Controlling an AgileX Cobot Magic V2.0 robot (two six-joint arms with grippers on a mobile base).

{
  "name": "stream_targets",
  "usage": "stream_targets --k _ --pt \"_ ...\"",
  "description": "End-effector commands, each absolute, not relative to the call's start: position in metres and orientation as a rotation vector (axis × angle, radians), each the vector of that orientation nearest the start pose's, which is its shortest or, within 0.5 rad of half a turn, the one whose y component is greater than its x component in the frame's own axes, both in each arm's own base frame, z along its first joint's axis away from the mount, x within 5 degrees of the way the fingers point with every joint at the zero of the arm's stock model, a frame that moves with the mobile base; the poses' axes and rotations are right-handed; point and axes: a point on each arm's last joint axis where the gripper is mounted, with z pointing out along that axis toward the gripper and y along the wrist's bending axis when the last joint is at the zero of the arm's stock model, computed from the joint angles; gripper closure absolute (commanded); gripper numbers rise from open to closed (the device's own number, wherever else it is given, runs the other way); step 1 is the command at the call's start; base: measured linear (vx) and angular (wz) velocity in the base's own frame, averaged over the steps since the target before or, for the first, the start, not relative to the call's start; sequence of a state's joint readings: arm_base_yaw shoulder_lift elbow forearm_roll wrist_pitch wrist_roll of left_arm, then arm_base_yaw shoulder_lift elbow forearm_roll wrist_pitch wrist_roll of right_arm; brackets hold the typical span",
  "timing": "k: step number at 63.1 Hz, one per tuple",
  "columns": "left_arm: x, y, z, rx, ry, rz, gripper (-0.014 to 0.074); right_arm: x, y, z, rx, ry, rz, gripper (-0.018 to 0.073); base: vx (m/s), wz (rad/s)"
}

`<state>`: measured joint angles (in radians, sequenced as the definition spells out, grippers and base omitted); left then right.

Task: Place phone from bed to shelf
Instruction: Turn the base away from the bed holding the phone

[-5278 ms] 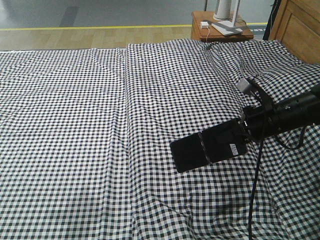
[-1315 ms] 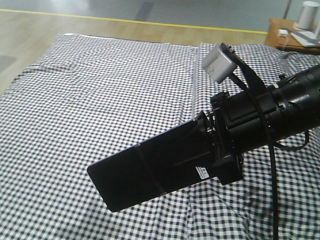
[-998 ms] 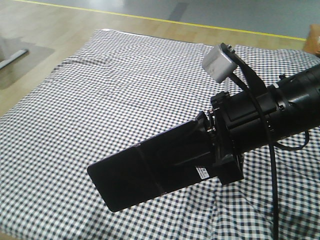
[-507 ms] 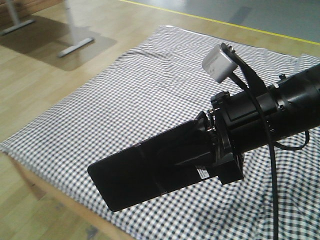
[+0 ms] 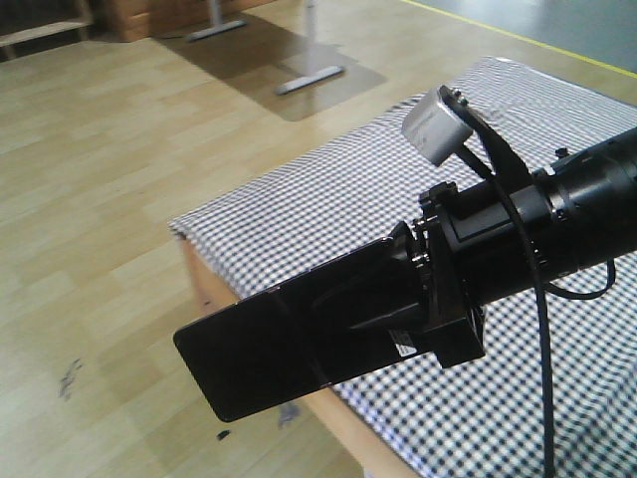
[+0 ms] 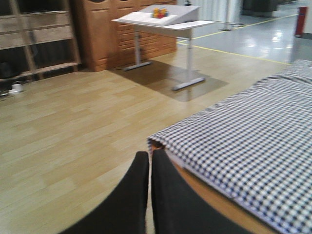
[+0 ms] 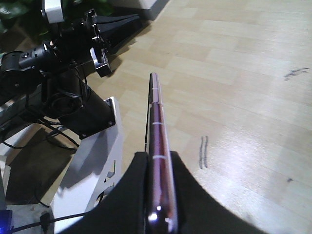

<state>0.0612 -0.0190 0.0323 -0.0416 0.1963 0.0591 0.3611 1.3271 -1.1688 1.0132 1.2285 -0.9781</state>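
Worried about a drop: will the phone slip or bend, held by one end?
Probably slippery: the phone is glossy, and the right pincer grips only one end. Likely stiff: it juts out straight, though its middle seam might fold.

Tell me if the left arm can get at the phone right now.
Probably yes: the phone juts free of the right jaws toward the left arm, with nothing between; its jaws are shut and must open first.

Right end effector (image 5: 410,289) clamping phone (image 5: 279,349), bed (image 5: 328,189) corner below
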Motion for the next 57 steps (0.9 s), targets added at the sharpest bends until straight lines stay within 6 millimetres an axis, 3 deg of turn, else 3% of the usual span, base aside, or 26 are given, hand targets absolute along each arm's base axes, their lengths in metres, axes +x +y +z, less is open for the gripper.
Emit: stream_targets --k 1,57 --pt "0.0558 0.0029 0.1898 -0.038 1.622 0.049 0.0595 0.1936 0.1563 0.3832 -1.263 1.918 1.223 0.0561 -0.15 0.61" --pt "0.0558 0.0029 0.1898 -0.038 1.622 0.049 0.0595 0.1936 0.1562 0.383 -1.265 1.918 1.221 0.0561 -0.14 0.57"
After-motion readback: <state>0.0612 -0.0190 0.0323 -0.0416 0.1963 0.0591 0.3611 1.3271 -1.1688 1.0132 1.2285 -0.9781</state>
